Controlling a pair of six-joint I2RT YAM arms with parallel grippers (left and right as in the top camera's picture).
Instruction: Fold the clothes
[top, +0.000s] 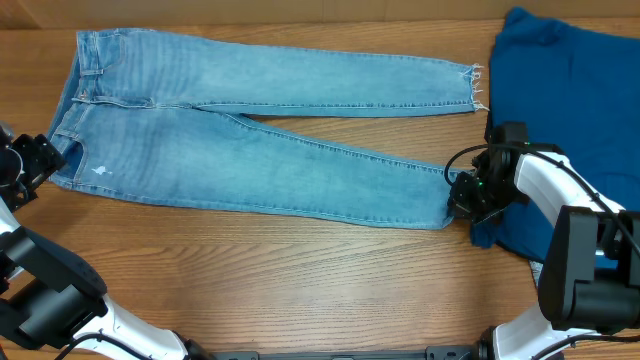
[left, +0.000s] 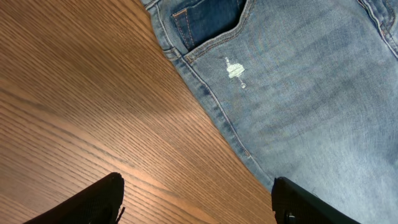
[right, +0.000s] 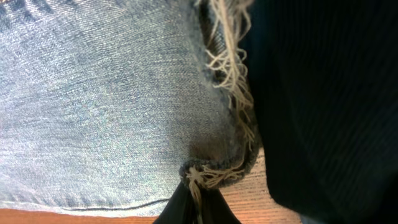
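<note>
Jeans (top: 260, 150): lay flat on table (top: 300, 290), legs splayed rightward.
Right gripper (right: 198, 198): pinched near leg's frayed hem, likely to start the fold.
Left gripper (left: 197, 199): spread, empty, beside hip, seemingly ready to steady.

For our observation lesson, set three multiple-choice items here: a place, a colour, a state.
1. Where does the dark blue garment lie?
A beyond the jeans' hems
B under their waistband
C beside their waistband
2. The worn spot's colour?
A red
B black
C whitish
3. The right claw is:
A open over bare table
B shut on the lower leg's frayed hem
C shut on the waistband
1 A: it lies past the leg ends. 2 C: pale threads on denim. 3 B: wrist view shows the hem pinched.
</note>
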